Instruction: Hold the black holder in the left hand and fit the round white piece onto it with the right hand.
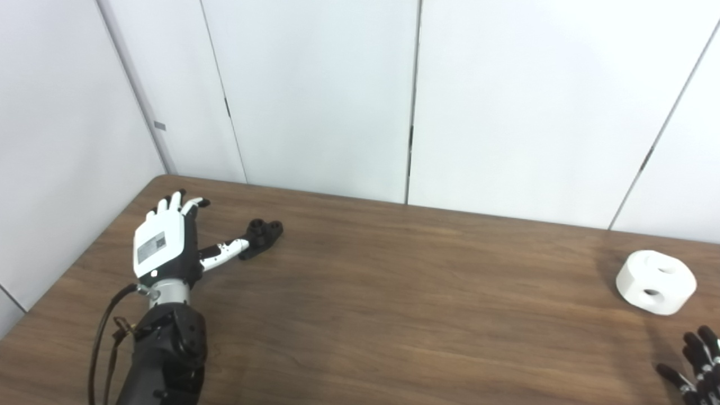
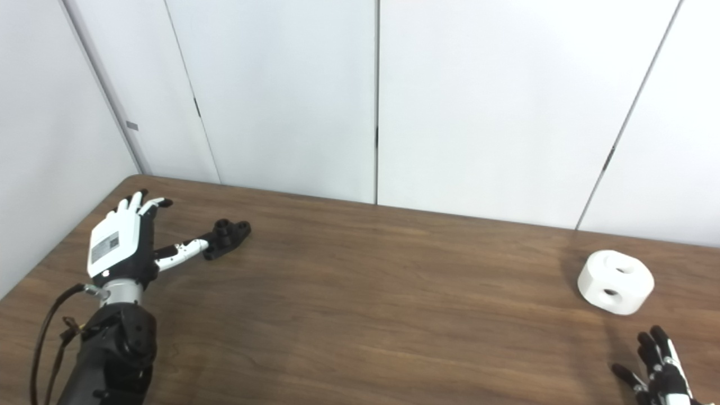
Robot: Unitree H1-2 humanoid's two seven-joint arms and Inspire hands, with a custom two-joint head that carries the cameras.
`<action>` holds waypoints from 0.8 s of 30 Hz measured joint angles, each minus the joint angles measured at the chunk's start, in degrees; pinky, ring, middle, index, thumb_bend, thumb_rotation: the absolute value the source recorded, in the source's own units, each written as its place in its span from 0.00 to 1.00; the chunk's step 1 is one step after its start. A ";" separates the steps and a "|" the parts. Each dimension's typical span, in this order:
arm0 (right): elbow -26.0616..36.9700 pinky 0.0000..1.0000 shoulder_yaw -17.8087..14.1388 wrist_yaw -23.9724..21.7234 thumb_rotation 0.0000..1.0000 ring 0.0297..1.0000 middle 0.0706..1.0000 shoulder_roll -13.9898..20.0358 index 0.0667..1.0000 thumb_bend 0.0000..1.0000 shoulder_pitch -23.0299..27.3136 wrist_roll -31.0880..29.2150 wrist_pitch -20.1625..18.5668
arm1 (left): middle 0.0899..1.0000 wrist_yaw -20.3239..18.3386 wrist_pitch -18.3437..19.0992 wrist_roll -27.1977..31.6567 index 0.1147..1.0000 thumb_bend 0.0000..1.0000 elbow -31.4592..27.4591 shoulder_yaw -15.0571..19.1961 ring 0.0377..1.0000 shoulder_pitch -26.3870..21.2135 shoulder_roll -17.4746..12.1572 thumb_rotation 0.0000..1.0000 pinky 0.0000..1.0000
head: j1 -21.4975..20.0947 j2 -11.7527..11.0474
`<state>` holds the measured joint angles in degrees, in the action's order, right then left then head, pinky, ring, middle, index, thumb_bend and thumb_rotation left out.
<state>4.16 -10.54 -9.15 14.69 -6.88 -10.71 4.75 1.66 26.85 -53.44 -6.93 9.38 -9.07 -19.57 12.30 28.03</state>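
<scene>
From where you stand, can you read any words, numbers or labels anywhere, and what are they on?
Nothing here can be read.
Grey label on the back of the left hand: there is print, but it is too small and blurred to make out.
Small grey tag on the wall: no text can be made out.
Black holder, round white piece, table: no markings visible.

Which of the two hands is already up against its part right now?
The left hand: its thumb reaches the black holder, though nothing is grasped. The right hand sits open at the near edge, clearly apart from the round white piece.
</scene>
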 measured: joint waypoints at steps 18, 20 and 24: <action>0.38 1.00 -0.06 -0.03 1.00 1.00 0.97 0.04 1.00 0.64 -0.35 -0.27 -0.11 | 0.99 -1.63 0.01 -1.99 0.75 0.96 9.71 -0.49 1.00 -2.53 2.69 0.62 1.00 | -0.09 0.70; 0.40 1.00 -0.05 -0.03 1.00 1.00 0.97 0.03 1.00 0.65 -0.36 -0.26 -0.11 | 0.98 -0.93 0.01 -1.89 0.74 0.96 10.57 -0.94 1.00 -2.65 2.64 0.61 1.00 | -0.26 0.71; 0.45 1.00 -0.04 -0.03 1.00 1.00 0.98 0.03 1.00 0.65 -0.42 -0.35 -0.11 | 0.96 0.18 0.00 -1.34 0.75 0.95 11.95 -1.63 1.00 -2.93 2.40 0.61 1.00 | -0.61 0.79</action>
<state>4.61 -10.58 -9.18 14.72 -7.29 -11.06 4.63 1.84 26.86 -54.78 5.02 7.75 -12.00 -17.17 11.69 28.83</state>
